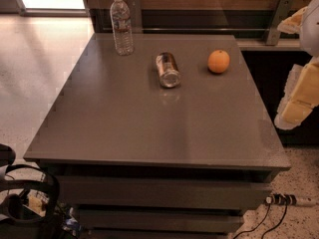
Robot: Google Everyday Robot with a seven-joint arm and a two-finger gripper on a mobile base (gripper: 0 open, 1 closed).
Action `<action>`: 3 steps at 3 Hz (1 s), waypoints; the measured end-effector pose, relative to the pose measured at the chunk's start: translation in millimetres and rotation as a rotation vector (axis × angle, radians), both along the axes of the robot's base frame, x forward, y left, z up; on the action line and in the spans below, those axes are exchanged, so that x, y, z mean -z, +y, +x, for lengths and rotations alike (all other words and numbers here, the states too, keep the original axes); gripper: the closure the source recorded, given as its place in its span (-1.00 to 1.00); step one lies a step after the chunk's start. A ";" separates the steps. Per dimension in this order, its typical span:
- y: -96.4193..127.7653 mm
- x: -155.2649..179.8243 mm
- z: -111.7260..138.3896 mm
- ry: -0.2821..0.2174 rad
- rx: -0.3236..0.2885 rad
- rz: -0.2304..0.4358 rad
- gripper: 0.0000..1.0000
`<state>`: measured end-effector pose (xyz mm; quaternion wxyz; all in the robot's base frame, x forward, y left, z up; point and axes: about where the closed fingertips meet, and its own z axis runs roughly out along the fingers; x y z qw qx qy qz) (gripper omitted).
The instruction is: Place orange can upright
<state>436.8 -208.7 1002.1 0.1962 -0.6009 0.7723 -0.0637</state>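
Orange can (168, 69) is lying on its side on the tabletop (124, 128).
It's resting between the water bottle (121, 25) and the orange fruit (219, 61), silver end facing us; the claw (299, 96) is hanging beyond the right edge, wide open and empty.

The orange can (167, 69) is coloured orange-brown and gold, with a shiny silver end. The desk (149, 128) is finished in dull grey-brown. The fruit (219, 61) is coloured plain orange; the bottle (121, 26) is clear, capped in white. The gripper (300, 97), at 3 o'clock in the view, is coloured pale yellow and white.
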 end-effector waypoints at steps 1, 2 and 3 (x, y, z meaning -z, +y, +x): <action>0.9 -0.6 2.1 0.000 0.004 0.007 -1.00; 20.1 -12.2 42.8 -0.002 0.077 0.131 -1.00; 40.0 -18.4 72.1 0.010 0.179 0.232 -1.00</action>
